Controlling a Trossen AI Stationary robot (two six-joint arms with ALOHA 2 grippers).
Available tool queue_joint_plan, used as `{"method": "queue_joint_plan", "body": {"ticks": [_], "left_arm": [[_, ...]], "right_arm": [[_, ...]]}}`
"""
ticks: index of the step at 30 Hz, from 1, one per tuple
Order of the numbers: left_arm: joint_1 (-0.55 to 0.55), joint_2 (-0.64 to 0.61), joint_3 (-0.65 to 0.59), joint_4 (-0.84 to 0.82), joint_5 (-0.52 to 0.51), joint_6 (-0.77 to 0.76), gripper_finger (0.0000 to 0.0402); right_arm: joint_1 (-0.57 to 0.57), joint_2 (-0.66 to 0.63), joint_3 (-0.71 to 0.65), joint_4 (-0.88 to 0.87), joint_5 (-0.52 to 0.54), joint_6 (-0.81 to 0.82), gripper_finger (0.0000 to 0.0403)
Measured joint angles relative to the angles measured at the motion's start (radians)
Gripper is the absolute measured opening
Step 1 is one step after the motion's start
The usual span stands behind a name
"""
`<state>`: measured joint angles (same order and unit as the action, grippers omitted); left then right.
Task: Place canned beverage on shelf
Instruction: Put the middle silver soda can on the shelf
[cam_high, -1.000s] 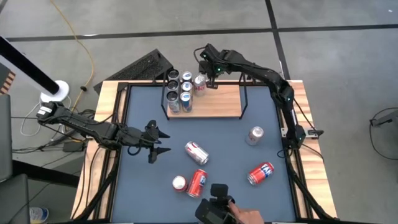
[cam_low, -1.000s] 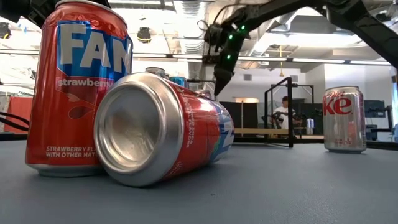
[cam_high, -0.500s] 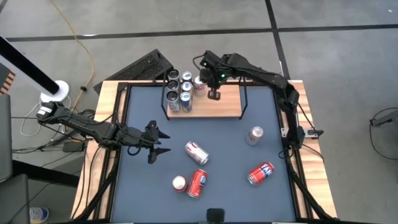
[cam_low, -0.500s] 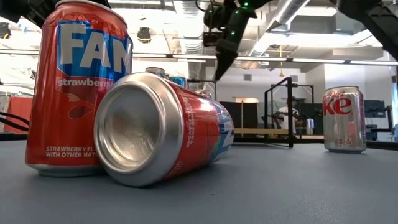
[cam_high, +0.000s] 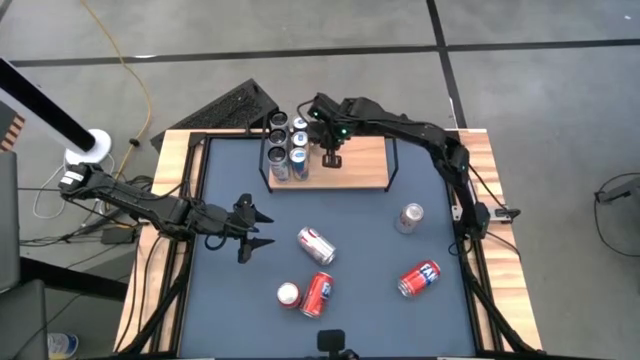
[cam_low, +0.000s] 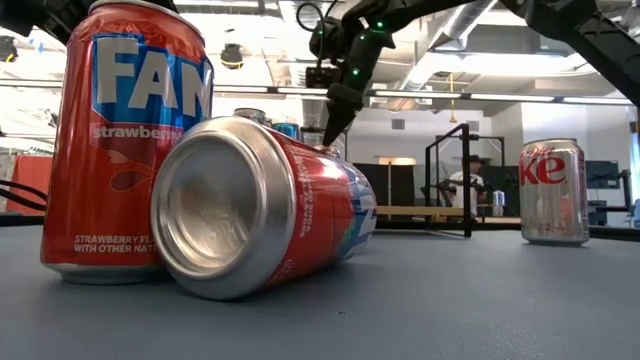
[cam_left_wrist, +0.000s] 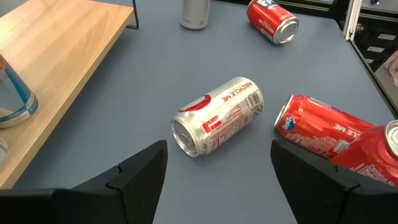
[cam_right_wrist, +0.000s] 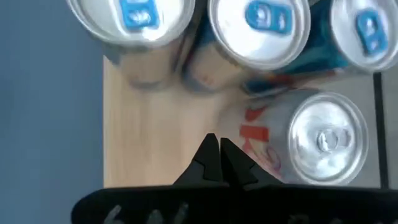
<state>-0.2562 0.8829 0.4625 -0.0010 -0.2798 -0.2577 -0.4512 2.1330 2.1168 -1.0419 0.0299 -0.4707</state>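
Note:
The shelf (cam_high: 350, 168), a light-wood board with black rod uprights, stands at the table's far side. Several upright cans (cam_high: 288, 142) are crowded on its left end. My right gripper (cam_high: 331, 157) hangs shut over the board just right of them, fingers slanting down. In the right wrist view its tips (cam_right_wrist: 215, 152) stand beside a silver can with red lettering (cam_right_wrist: 314, 140), which stands upright on the board. My left gripper (cam_high: 252, 228) hovers open at the table's left, facing a silver-and-red can (cam_left_wrist: 217, 116) that lies on its side on the mat. My right gripper's shut fingers (cam_right_wrist: 208, 158) come down slanting next to the side of the silver can with red lettering (cam_right_wrist: 255, 134). I cannot tell whether they touch it.
On the grey mat lie a red Fanta can (cam_high: 419, 279) at the near right and a red can (cam_high: 318, 294) near the front edge, with an upright can (cam_high: 288, 294) next to it. A silver Diet Coke can (cam_high: 410, 216) stands right of centre. The shelf's right part (cam_high: 365, 150) is bare wood.
My right gripper has come from the shelf's far edge toward the near edge, then toward the table's left, ending close to the group of cans, its fingers shut throughout. A person's hand with a dark object at the table's near edge has drawn back.

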Motion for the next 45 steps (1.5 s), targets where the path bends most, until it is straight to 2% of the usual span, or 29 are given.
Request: {"method": "queue_joint_plan", "body": {"ticks": [15,22,27,36,45], "left_arm": [[0.000,0.000,0.000,-0.001,0.000,-0.015,0.0275],[0.000,0.000,0.000,0.000,0.000,-0.018,0.0275],[0.000,0.000,0.000,0.005,0.004,-0.018,0.0275],[0.000,0.000,0.000,0.010,0.007,-0.019,0.0275],[0.000,0.000,0.000,0.011,0.007,-0.023,0.0275]], "right_arm": [[-0.068,0.002,0.000,0.026,0.024,0.017,0.0000],[-0.023,0.002,0.000,-0.004,0.022,0.017,0.0000],[-0.001,0.002,0.000,0.041,0.022,-0.008,0.0000],[-0.031,0.019,0.000,0.049,0.022,-0.008,0.0000],[-0.043,0.033,0.001,0.056,0.111,-0.009,0.0000]]}}
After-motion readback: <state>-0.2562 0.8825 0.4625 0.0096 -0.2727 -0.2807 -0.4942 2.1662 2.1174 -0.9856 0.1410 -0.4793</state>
